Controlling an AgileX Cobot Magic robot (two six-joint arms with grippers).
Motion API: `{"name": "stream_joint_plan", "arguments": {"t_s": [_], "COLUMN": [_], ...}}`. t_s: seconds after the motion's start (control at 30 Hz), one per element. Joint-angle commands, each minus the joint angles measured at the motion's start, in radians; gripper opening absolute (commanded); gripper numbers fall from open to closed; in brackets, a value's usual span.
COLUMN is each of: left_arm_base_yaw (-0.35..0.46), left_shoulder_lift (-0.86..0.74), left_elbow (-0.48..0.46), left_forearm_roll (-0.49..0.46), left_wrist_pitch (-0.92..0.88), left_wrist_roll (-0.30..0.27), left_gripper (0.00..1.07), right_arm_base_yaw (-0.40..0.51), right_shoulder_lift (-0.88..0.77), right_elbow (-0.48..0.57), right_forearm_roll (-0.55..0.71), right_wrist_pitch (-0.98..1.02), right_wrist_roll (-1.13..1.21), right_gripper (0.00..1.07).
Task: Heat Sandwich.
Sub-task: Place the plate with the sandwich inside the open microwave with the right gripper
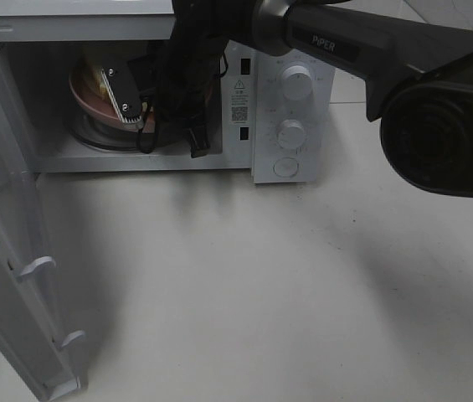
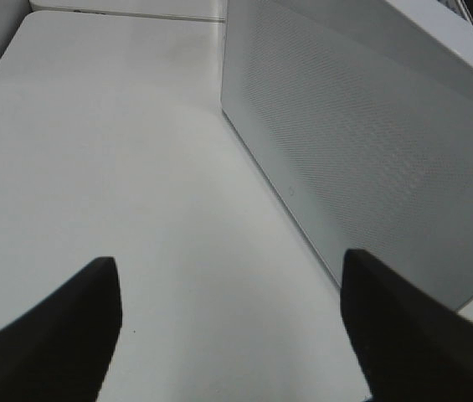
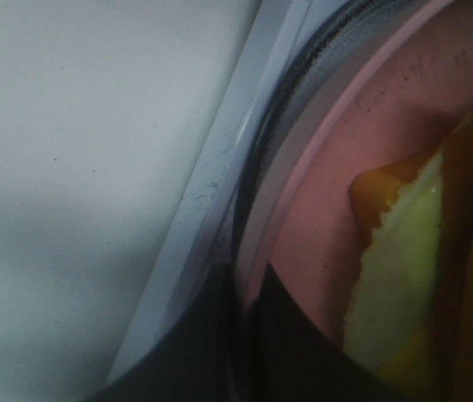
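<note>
The white microwave (image 1: 295, 126) stands at the back with its door (image 1: 10, 251) swung open to the left. Inside the cavity is the pink plate (image 1: 94, 105), tilted over the glass turntable (image 1: 94, 136), with the pale yellow sandwich (image 1: 99, 79) on it. My right gripper (image 1: 133, 113) reaches into the cavity and is shut on the plate's rim. The right wrist view shows the plate (image 3: 370, 126), the sandwich (image 3: 403, 260) and the gripper (image 3: 249, 335) clamped on the rim. My left gripper (image 2: 228, 335) is open over the bare table, holding nothing.
The right arm (image 1: 387, 50) crosses above the microwave's two knobs (image 1: 296, 84) and its round button. The open door reaches to the front left of the table (image 1: 261, 293). A white dot-meshed panel (image 2: 370, 142) stands beside my left gripper.
</note>
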Motion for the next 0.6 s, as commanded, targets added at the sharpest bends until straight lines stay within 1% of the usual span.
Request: {"name": "stream_joint_plan", "arguments": {"t_s": [0.03, 0.33, 0.6], "left_arm_base_yaw": [0.005, 0.005, 0.005], "left_shoulder_lift": [-0.017, -0.017, -0.017], "left_elbow": [0.001, 0.001, 0.001], "left_forearm_roll": [0.000, 0.000, 0.000], "left_wrist_pitch": [-0.009, -0.009, -0.009], "left_wrist_roll": [-0.001, -0.001, -0.001], "left_gripper": [0.70, 0.70, 0.70], "right_arm_base_yaw": [-0.022, -0.033, -0.033], "right_shoulder_lift": [-0.005, 0.042, 0.064], "right_elbow": [-0.014, -0.019, -0.020], "right_forearm_roll": [0.007, 0.056, 0.059], "right_wrist_pitch": [-0.069, -0.078, -0.088], "right_wrist_roll": [-0.028, -0.049, -0.050], "right_gripper": [0.00, 0.00, 0.00]}}
